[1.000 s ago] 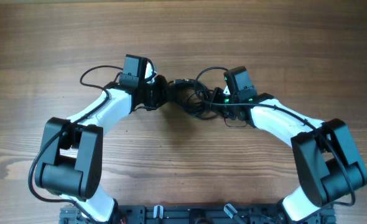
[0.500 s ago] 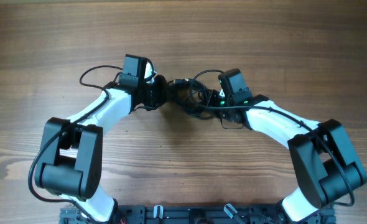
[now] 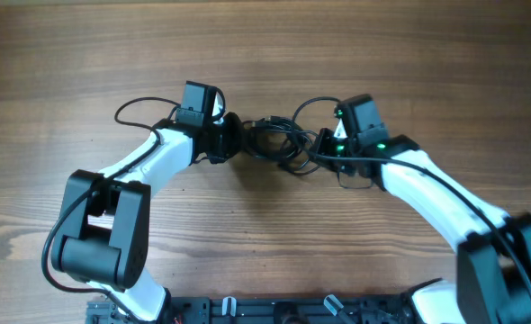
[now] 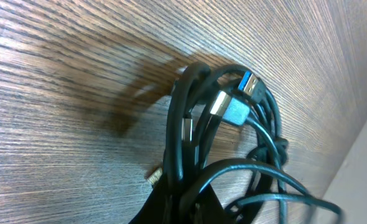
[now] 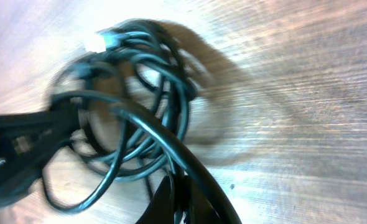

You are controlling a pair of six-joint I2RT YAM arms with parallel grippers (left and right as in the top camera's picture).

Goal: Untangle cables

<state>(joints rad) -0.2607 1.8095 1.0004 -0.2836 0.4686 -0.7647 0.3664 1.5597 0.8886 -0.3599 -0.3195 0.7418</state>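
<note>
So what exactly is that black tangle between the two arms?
The cables are thin, black, rubbery-looking cords looped into one knotted bundle. One end is a silver plug with a blue insert; another tip looks white. The bundle seems lifted slightly off the wooden table, throwing a shadow on it, with the left jaws and right jaws clamped on opposite sides.

Black cables [image 3: 274, 142] are pictured against a table [image 3: 265, 45] patterned in warm brown wood grain with darker streaks. A silver plug [image 4: 230, 111], a blue-tipped plug [image 4: 250, 84] and a white plug [image 5: 95, 42] are seen among them. The left arm [image 3: 148, 157] and right arm [image 3: 427, 184] are finished in glossy white with black joints, and a green light [image 3: 338, 132] is lit on the right one.
</note>
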